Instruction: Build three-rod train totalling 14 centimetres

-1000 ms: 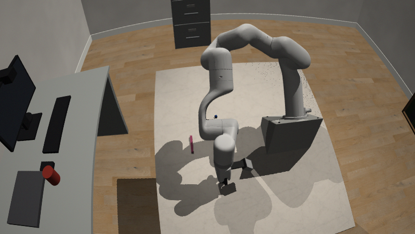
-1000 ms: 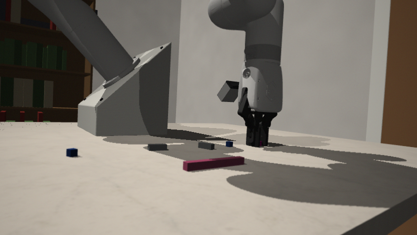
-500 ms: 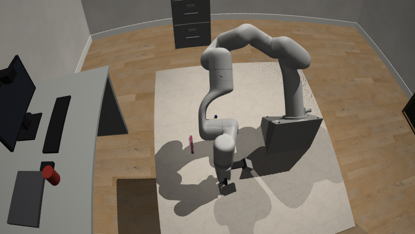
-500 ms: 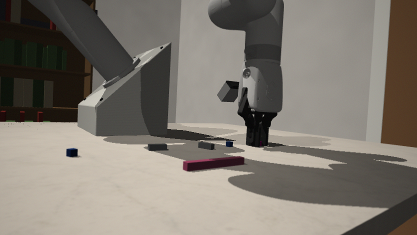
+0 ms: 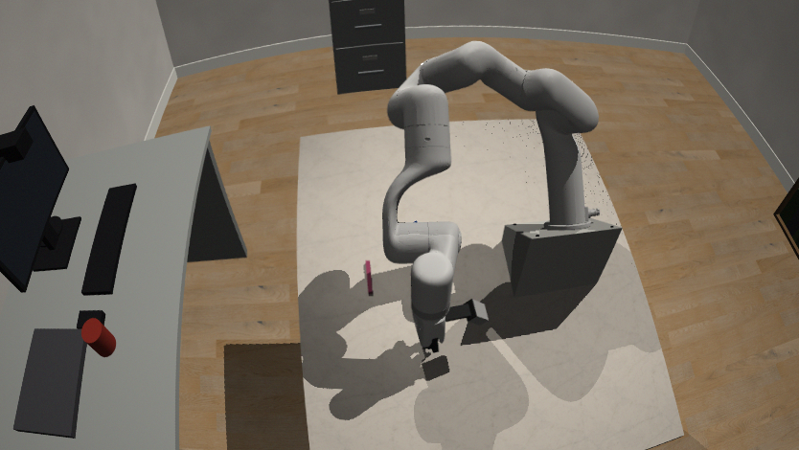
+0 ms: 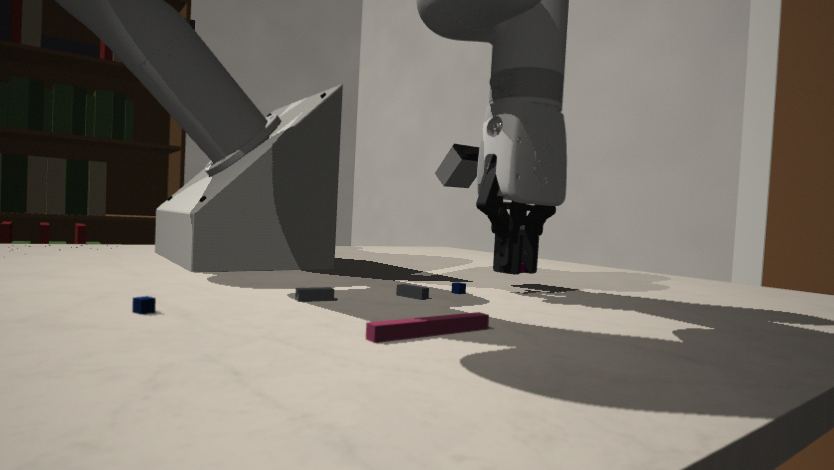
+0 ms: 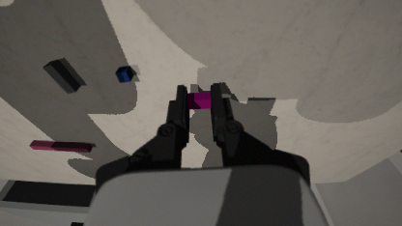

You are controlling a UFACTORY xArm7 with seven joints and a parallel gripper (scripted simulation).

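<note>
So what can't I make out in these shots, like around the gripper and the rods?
- Magenta rod: in the exterior and wrist views the gripper's fingers cover its ends, so its full length can't be seen.
- Grey rods: not visible in the top view, probably behind the arm.
- Monitor: the top view's left edge cuts it off.

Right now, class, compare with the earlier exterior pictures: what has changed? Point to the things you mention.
The pincer (image 6: 515, 269) (image 7: 199, 97) has risen off the table, lifting the magenta rod (image 6: 523, 267) (image 7: 199, 100) already between its fingers. Nothing was let go. The pink rod (image 5: 369, 278) (image 6: 427, 327) (image 7: 61, 146), both grey rods and both blue rods stayed put.
</note>
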